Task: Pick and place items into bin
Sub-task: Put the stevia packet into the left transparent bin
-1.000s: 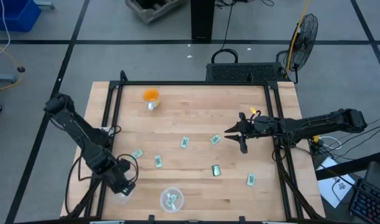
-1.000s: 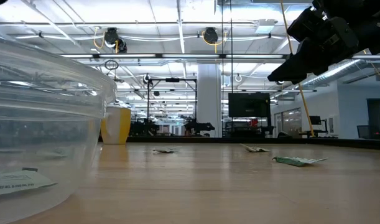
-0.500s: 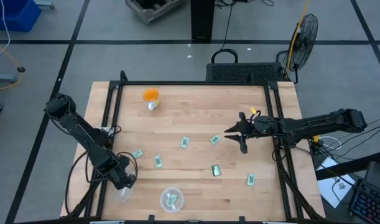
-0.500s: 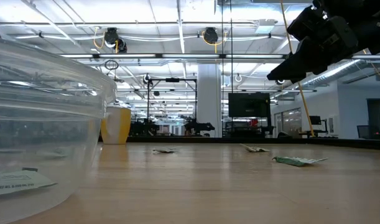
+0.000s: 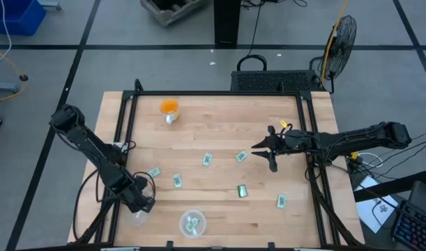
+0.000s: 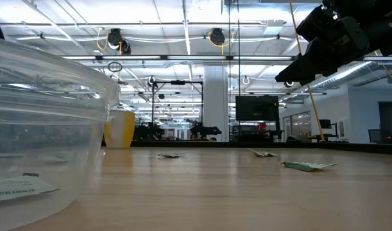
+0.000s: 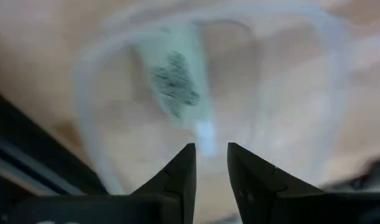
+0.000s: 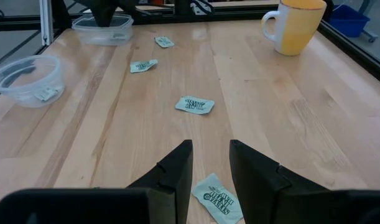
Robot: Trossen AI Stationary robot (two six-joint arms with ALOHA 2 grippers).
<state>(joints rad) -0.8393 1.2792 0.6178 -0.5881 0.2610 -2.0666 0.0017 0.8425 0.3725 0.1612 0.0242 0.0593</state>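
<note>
pale green-white flat packets (image 5: 241, 190) lie scattered on the wood; one (image 8: 217, 198) sits just beyond the right gripper (image 8: 210, 163), another (image 8: 194, 105) farther ahead.

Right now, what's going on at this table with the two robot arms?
The robot is sorting small packets into clear tubs. The left gripper sits over a tub at the table's near-left corner; the left wrist view shows a packet lying inside it. A round tub nearby holds another. The right gripper hangs open above the table, with a loose packet just ahead of its fingers. Several packets lie scattered on the wood.
</note>
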